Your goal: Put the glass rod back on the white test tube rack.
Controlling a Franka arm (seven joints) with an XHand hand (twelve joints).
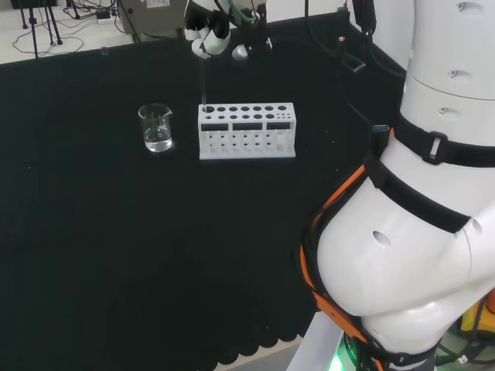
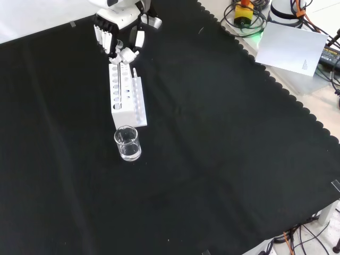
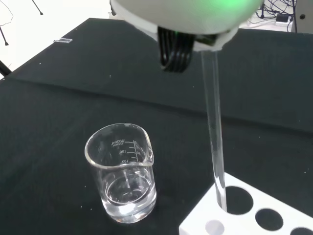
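The white test tube rack [image 1: 246,131] stands mid-bench, its top full of round holes. The hand [image 1: 209,35] hangs above the rack's left end in the head view, fingers curled and shut on the glass rod [image 1: 203,81]. The clear rod [image 3: 214,132] hangs nearly upright, and its lower tip sits in the end hole of the rack [image 3: 254,210]. In the front view the hand [image 2: 119,32] is over the far end of the rack [image 2: 126,95]. A blurred white part of the hand [image 3: 186,14] covers the rod's upper end.
A glass beaker [image 1: 156,127] with a little clear liquid stands just left of the rack in the head view, and nearer than the rack as the beaker [image 2: 128,143] shows in the front view. Close by the rod in the wrist view is the beaker [image 3: 122,171]. Black cloth [image 2: 223,159] spreads all around.
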